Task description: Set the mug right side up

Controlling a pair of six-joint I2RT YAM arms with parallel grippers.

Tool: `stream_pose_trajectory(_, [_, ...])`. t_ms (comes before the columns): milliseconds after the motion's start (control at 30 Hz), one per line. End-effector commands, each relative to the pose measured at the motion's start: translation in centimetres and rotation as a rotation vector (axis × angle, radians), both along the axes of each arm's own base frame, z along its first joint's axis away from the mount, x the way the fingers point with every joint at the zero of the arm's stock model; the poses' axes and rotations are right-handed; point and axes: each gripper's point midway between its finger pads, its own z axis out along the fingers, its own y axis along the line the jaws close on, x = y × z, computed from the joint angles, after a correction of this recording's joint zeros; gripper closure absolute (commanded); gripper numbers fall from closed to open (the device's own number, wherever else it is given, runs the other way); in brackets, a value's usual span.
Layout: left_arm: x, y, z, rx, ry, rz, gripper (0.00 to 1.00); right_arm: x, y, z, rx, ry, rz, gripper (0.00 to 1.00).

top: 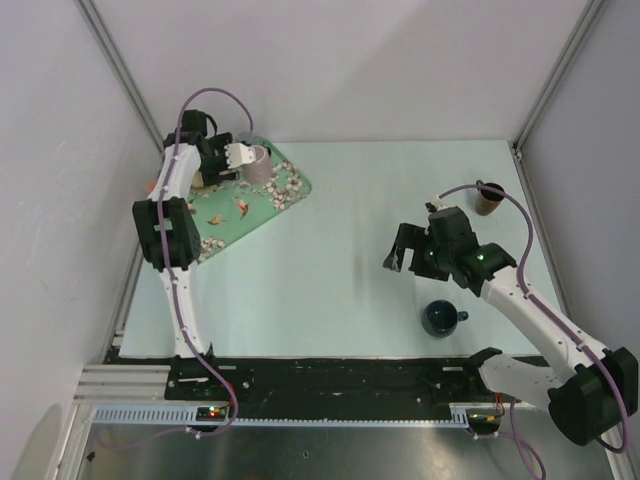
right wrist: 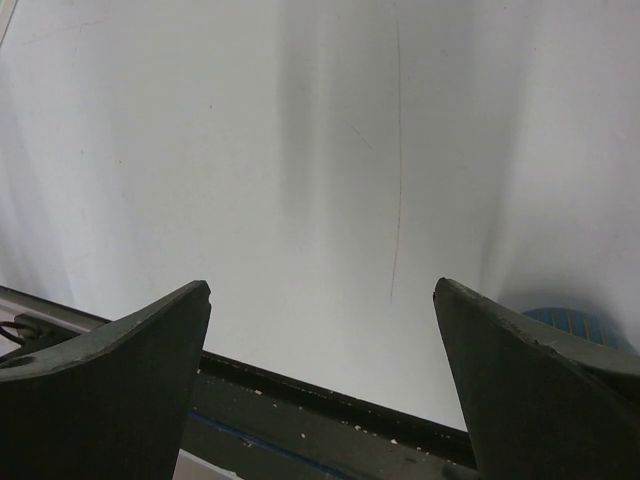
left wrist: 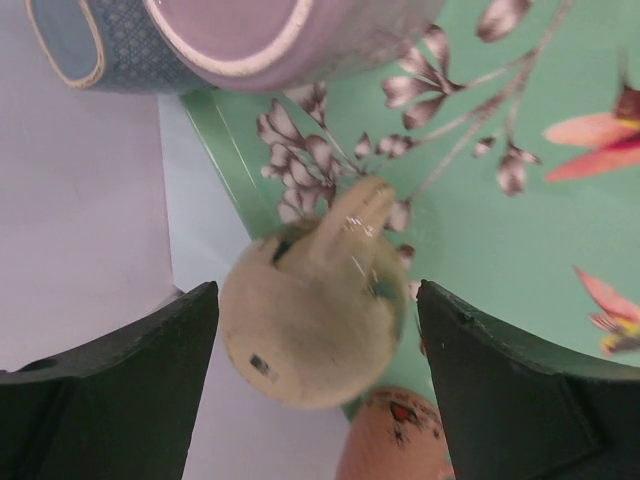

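A cream mug (left wrist: pixel 312 325) fills the gap between my left fingers, its base towards the wrist camera and its handle pointing away. It hangs over the edge of the green floral tray (left wrist: pixel 480 200). From above, my left gripper (top: pixel 232 155) is at the tray's back corner (top: pixel 290 195), with the mug (top: pixel 241 155) pale at its tip. The fingers are closing on the mug's sides. My right gripper (top: pixel 400 250) is open and empty over bare table right of centre, and its wrist view shows mostly table.
A lavender mug (top: pixel 259 162) stands upright on the tray just past the cream mug, also in the left wrist view (left wrist: pixel 270 40). An orange object (left wrist: pixel 395 440) lies under the left gripper. A dark blue mug (top: pixel 441 318) and a brown cup (top: pixel 490 198) stand on the right.
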Motion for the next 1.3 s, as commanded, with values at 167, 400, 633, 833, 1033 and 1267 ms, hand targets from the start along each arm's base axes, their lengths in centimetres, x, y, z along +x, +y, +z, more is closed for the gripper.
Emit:
stream_pose_trajectory(167, [4.1,-0.9,-1.9,0.001,-0.052,-0.093,0.19,1.2,1.7,1.6,0.028,-0.015,0.031,0.01])
stream_pose_trajectory(400, [3.3,1.8,-5.4,0.158,0.026,-0.084,0.37,1.5,1.7,1.8,0.004,-0.013,0.032,0.01])
stream_pose_trajectory(633, [2.0,1.6,-4.9,0.130,0.040,-0.073,0.95,2.0,1.7,2.3,-0.006,-0.025,0.040,0.01])
stream_pose_trajectory(833, [1.6,1.5,-1.7,0.083,-0.001,0.012,1.00,2.3,1.8,3.1,0.006,-0.053,0.040,0.01])
stream_pose_trajectory(1033, [0.4,-0.6,5.4,-0.155,-0.085,0.172,1.00,3.2,3.3,5.0,0.073,-0.110,0.083,0.01])
stream_pose_trajectory(1267, [-3.4,-2.4,9.5,-0.410,-0.060,0.342,1.00,4.5,6.1,6.9,0.147,-0.178,0.172,0.00])
